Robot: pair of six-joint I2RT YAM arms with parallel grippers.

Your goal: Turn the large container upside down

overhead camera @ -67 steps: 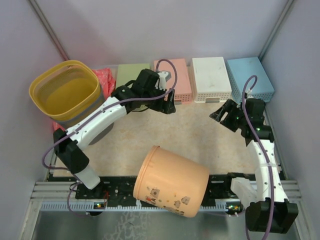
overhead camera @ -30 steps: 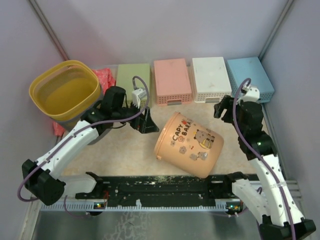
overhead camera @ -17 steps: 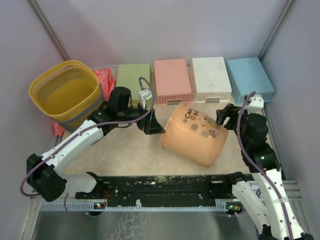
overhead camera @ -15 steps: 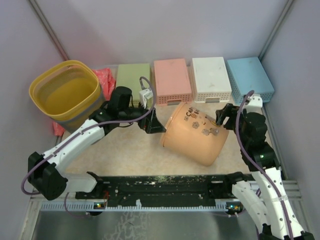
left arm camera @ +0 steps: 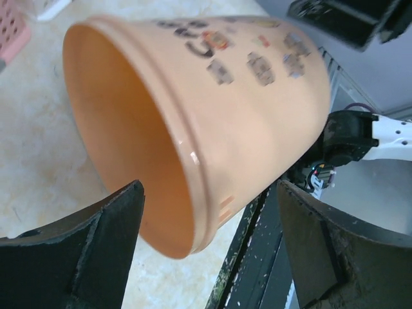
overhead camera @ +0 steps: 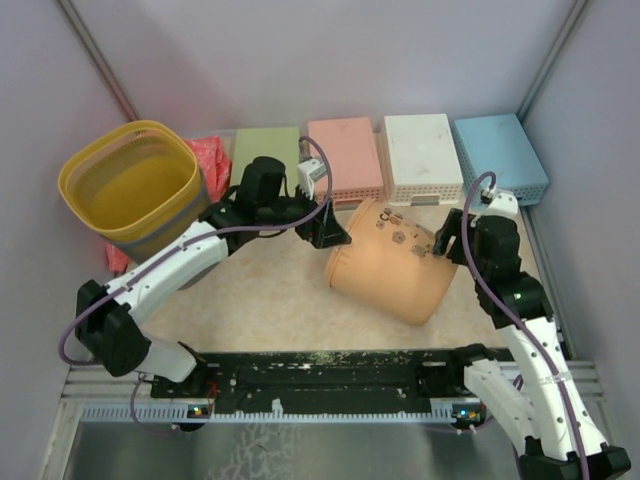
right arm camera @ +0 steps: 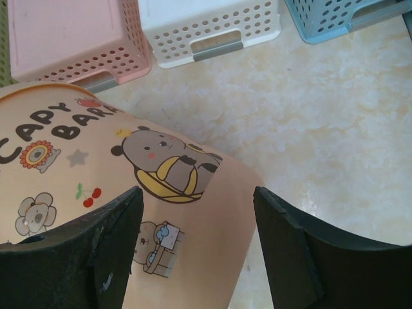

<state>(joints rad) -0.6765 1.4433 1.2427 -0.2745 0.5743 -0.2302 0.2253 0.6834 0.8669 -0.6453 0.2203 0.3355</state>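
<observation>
The large container is an orange bucket (overhead camera: 390,265) with cartoon stickers. It lies tilted on its side mid-table, its open mouth facing left and down. My left gripper (overhead camera: 328,232) is open at the bucket's rim. In the left wrist view the bucket (left arm camera: 244,109) fills the frame, and its lower rim sits between the spread fingers of my left gripper (left arm camera: 206,251). My right gripper (overhead camera: 447,240) is open at the bucket's base end. In the right wrist view my right gripper (right arm camera: 193,251) straddles the bucket wall (right arm camera: 96,180) near the base edge.
Stacked yellow tubs (overhead camera: 130,185) stand at the back left beside a red bag (overhead camera: 212,155). Green (overhead camera: 265,150), pink (overhead camera: 345,160), white (overhead camera: 422,158) and blue (overhead camera: 500,158) baskets line the back wall. A black rail (overhead camera: 320,370) runs along the near edge.
The bucket moved from the near edge to mid-table and turned, its mouth still facing left and tipping down. My left gripper is now at its rim. My right gripper closed in on its base.
</observation>
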